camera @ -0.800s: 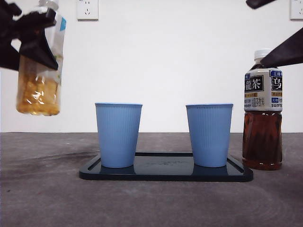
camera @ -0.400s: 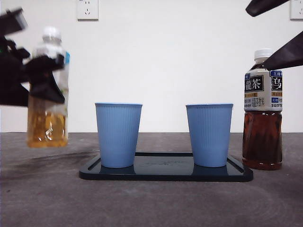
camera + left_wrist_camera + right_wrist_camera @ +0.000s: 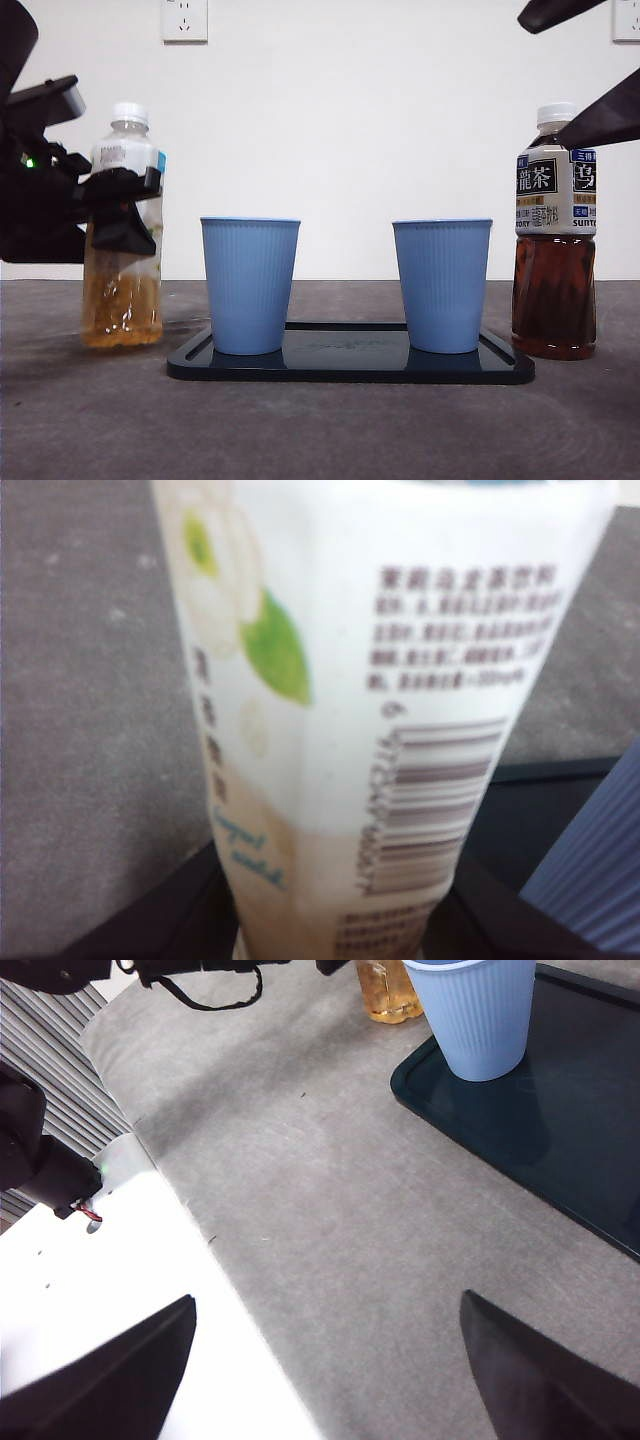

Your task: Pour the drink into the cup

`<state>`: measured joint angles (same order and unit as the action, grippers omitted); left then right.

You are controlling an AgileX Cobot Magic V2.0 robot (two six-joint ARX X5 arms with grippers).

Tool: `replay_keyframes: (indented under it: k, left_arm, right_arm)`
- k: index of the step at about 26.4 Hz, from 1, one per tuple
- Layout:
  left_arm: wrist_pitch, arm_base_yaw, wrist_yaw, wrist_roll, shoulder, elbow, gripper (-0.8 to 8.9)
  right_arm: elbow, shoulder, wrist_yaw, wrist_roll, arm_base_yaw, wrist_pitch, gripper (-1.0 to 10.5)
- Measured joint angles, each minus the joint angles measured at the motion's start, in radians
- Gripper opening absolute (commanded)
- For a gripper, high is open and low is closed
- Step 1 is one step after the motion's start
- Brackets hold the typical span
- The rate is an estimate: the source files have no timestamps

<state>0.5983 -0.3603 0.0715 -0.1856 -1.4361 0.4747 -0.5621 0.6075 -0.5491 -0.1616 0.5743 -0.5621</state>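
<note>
Two blue cups stand upright on a dark tray: left cup and right cup, apart from each other. Light tea bottle, capped and upright, is being lowered to the bench just beside the tray's left end, left gripper jaws clamped on its label. Dark tea bottle stands just beside the tray's right end; right gripper hangs over bare bench, jaws wide apart.
</note>
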Motion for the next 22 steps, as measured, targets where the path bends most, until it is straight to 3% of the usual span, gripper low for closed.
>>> replay_keyframes:
  k: [7,12,17,22]
  left_arm:
    - [0.024,0.0,0.0,0.0,-0.016,0.0,1.71]
    - [0.009,0.0,0.0,-0.008,-0.016,0.002,3.75]
    - [-0.059,-0.003,-0.004,-0.012,-0.016,0.009,3.88]
    - [-0.09,-0.004,-0.006,-0.012,-0.015,0.009,5.11]
  right_arm:
    - [0.0,0.0,0.0,-0.002,0.0,0.0,4.2]
    - [0.0,0.0,0.004,-0.003,0.0,0.0,4.2]
    - [0.0,0.0,0.004,-0.003,0.0,0.0,4.2]
    - [0.0,0.0,0.004,-0.003,0.0,0.0,4.2]
